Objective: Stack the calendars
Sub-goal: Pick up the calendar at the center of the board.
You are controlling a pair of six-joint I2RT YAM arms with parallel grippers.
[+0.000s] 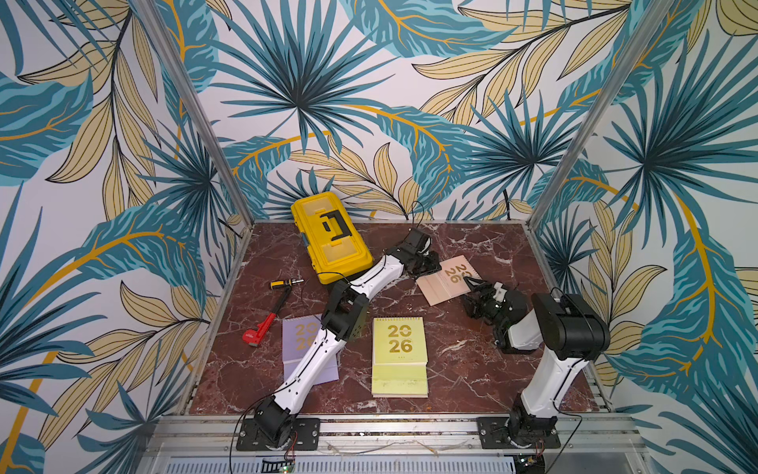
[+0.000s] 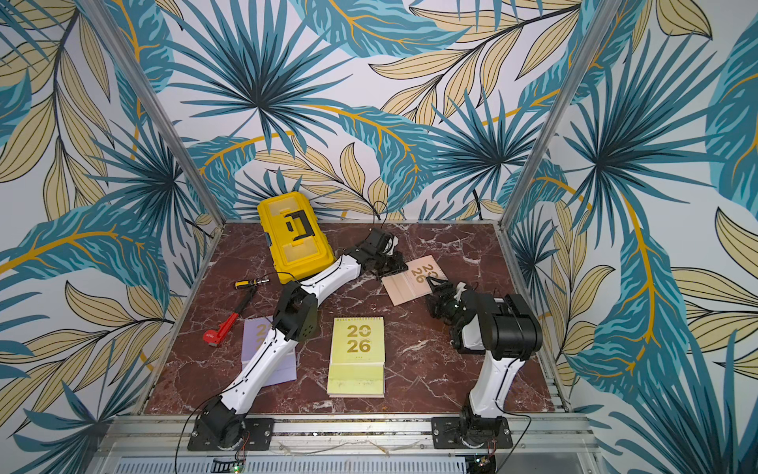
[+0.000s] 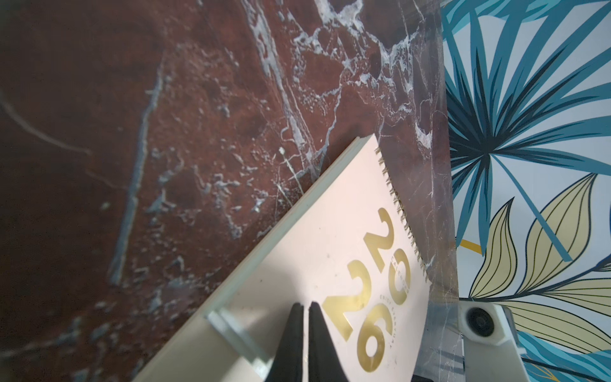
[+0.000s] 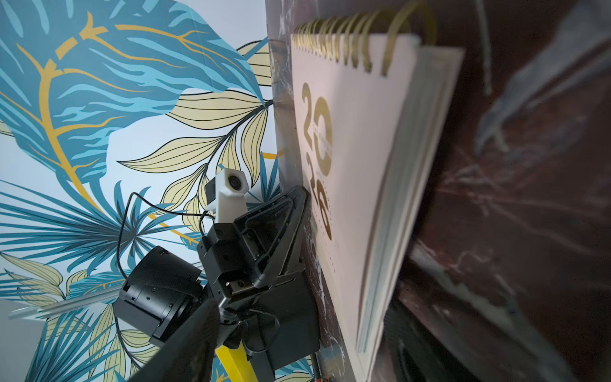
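A pale peach calendar (image 1: 445, 281) (image 2: 410, 279) lies askew at the back right of the marble table (image 1: 471, 369). My left gripper (image 1: 435, 269) (image 3: 305, 306) is shut, its tips resting on the peach cover (image 3: 330, 231) beside the gold "2026". My right gripper (image 1: 469, 293) (image 4: 330, 330) is open at the calendar's near edge (image 4: 380, 198), one finger (image 4: 185, 347) above the cover and the other below the pages. A lime green calendar (image 1: 400, 355) (image 2: 357, 357) lies flat at the front centre. A lilac calendar (image 1: 299, 344) (image 2: 258, 340) sits front left, partly hidden under my left arm.
A yellow toolbox (image 1: 330, 238) stands at the back, close beside my left forearm. A screwdriver (image 1: 287, 283) and a red wrench (image 1: 266, 320) lie at the left. Metal frame posts (image 1: 574, 164) and patterned walls enclose the table.
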